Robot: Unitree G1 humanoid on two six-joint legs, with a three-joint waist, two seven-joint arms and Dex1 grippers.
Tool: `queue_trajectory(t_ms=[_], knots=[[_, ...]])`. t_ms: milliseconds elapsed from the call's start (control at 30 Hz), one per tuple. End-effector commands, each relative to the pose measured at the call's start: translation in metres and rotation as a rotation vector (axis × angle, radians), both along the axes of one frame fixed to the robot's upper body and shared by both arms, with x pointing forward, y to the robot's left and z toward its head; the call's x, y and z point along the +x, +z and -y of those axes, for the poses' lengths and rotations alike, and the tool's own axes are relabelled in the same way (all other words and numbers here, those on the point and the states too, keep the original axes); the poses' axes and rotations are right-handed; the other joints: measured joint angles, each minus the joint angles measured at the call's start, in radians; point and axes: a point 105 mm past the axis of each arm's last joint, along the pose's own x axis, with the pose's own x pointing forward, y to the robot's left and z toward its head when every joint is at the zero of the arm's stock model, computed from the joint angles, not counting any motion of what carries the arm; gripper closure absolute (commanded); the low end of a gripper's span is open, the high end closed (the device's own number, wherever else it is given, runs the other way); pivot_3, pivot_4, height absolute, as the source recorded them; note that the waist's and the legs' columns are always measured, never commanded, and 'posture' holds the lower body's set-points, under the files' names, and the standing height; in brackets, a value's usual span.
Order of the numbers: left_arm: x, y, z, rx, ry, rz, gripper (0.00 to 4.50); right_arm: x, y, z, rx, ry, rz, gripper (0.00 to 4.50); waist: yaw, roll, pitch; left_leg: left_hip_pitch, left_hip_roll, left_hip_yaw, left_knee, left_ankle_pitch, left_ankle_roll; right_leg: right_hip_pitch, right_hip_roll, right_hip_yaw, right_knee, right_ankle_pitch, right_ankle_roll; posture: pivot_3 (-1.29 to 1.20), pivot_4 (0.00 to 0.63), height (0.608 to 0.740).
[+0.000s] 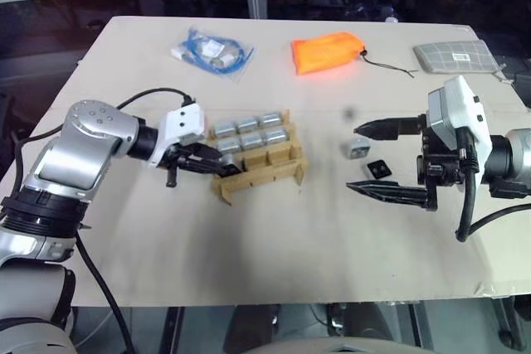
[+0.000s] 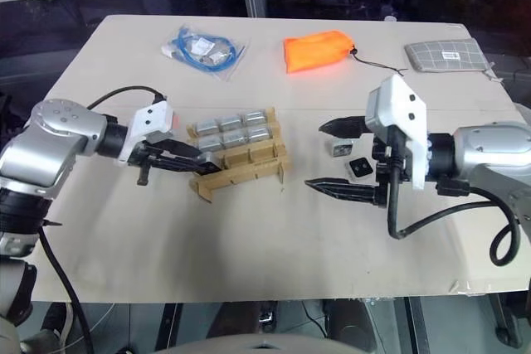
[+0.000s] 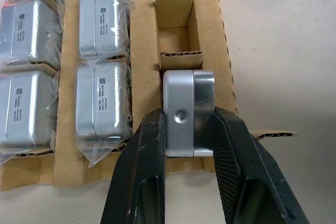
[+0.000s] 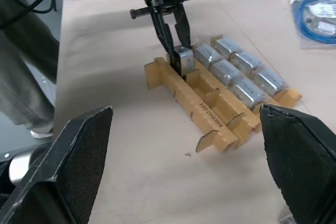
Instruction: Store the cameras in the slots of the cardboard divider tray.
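The cardboard divider tray [image 1: 280, 173] lies at the table's middle, its far two rows holding several wrapped silver cameras [image 1: 249, 130]. My left gripper [image 1: 217, 163] is shut on a bare silver camera [image 3: 188, 111] and holds it at the near-left end slot of the tray [image 4: 210, 114]; the camera's lower part sits between the slats. To the right of the tray, two loose cameras lie on the table, one silver side up [image 1: 358, 149] and one black face up [image 1: 378, 168]. My right gripper [image 1: 353, 159] hovers over them, open, its jaws wide and empty.
At the table's far side lie a plastic bag with a blue cable [image 1: 211, 51], an orange pouch [image 1: 328, 51] and a grey checked pouch [image 1: 455, 57]. A person's trouser leg [image 4: 21, 77] shows beyond the table's near edge.
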Motion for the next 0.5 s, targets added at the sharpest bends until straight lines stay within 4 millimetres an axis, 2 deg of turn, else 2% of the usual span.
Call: queue_trajectory(t_ms=[33,333,400,433,500], knots=[[-0.0031,-0.0010,-0.0021,0.054,-0.035,-0.016,3.84,0.0004,0.0143,0.0029,0.018,-0.018,0.080,0.06,-0.002,0.000,0.000,0.000,0.000,0.000,0.000,0.000,0.000,0.000,0.000,0.000,0.000,0.000,0.000,0.00,0.150,0.740],[0.0027,0.0002,0.0010,0.085,-0.064,0.013,3.84,0.0017,0.0136,0.0014,0.022,-0.012,0.081,0.06,-0.006,0.000,0.000,0.000,0.000,0.000,0.001,0.000,0.000,0.000,0.000,0.000,0.001,0.000,0.000,0.00,0.150,0.740],[0.0027,0.0017,0.0027,0.075,-0.067,0.014,2.79,0.0016,0.0132,0.0010,0.023,-0.011,0.082,0.00,-0.005,0.000,0.000,0.000,0.000,0.000,0.001,0.000,0.000,0.000,0.000,0.000,0.001,0.000,0.000,0.00,0.150,0.740],[0.0019,0.0024,0.0033,0.066,-0.066,0.006,2.52,0.0015,0.0129,0.0009,0.023,-0.011,0.082,0.00,-0.005,0.000,0.000,0.000,0.000,0.000,0.001,0.000,0.000,0.000,0.000,0.000,0.001,0.000,0.000,0.00,0.150,0.740],[-0.0005,0.0043,0.0050,0.032,-0.061,-0.021,1.68,0.0015,0.0124,0.0011,0.022,-0.011,0.082,0.00,-0.003,0.000,0.000,-0.001,0.000,-0.001,0.002,0.000,0.000,0.000,0.000,0.000,0.002,0.000,0.000,0.00,0.150,0.740]])
